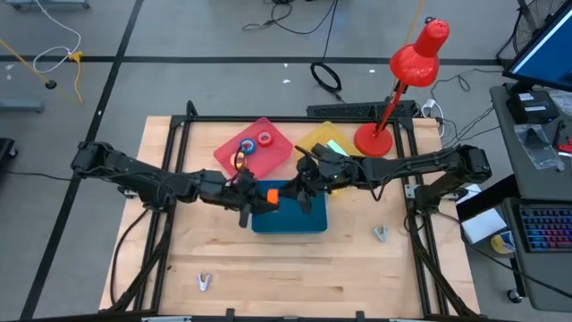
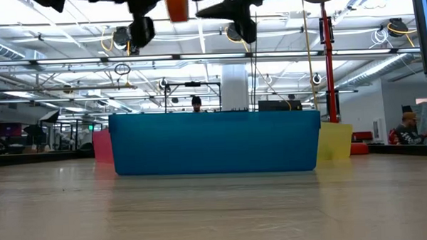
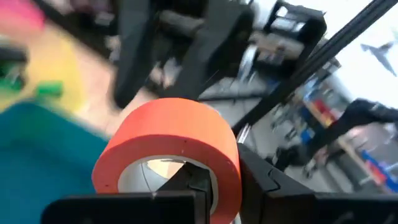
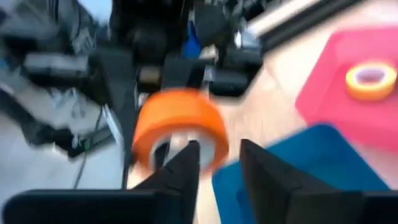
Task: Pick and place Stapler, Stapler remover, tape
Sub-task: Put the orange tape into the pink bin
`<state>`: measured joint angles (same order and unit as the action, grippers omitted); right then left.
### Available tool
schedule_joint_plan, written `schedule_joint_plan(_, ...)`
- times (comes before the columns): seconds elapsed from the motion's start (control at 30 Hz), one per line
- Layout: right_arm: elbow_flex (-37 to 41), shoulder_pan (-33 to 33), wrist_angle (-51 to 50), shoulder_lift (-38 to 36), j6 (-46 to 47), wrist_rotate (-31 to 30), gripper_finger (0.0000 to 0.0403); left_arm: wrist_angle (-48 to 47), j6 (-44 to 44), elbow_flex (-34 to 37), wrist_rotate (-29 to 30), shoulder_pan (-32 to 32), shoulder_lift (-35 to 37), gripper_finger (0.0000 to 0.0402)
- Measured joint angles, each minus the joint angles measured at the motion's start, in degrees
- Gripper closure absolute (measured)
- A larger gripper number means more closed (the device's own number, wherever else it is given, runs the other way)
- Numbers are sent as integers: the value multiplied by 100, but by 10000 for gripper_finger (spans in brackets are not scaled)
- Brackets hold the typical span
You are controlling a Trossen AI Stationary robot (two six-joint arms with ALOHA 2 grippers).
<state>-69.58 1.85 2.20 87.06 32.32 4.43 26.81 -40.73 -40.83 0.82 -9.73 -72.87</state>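
Orange tape roll (image 3: 171, 149) pinched by left fingers (image 1: 253, 202), right fingers (image 1: 299, 190) parted beside it, above blue bin (image 1: 308, 219)

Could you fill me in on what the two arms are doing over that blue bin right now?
The left gripper is shut on the orange tape roll, holding it in the air above the blue bin. The right gripper sits right in front of the roll with its jaws apart, gripping nothing. It looks like a handover between the arms, though I can't tell which way. A red tray behind the bin has more tape rolls, and a yellow tray sits beside it.
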Motion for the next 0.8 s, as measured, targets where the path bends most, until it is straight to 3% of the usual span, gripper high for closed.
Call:
schedule_joint_plan(0.17, 0, -2, -776, -38, -109, 657, 254, -1827, -300, 8, -16, 149, 310, 365)
schedule_joint_plan(0.3, 2, -2, -1164, -38, -111, 1099, 238, -2797, -495, 6, 523, 351, 556, 365)
schedule_joint_plan(0.4, 2, -2, -1240, -40, -46, 1226, 236, -2926, -386, 2, 1026, 616, 628, 365)
schedule_joint_plan(0.53, 2, 0, -1189, -40, -24, 1230, 240, -2933, -15, 2, 1182, 1193, 614, 365)
schedule_joint_plan(0.8, 2, 0, -1054, -40, -33, 1224, 241, -3046, 505, -202, 723, 2460, -39, 365)
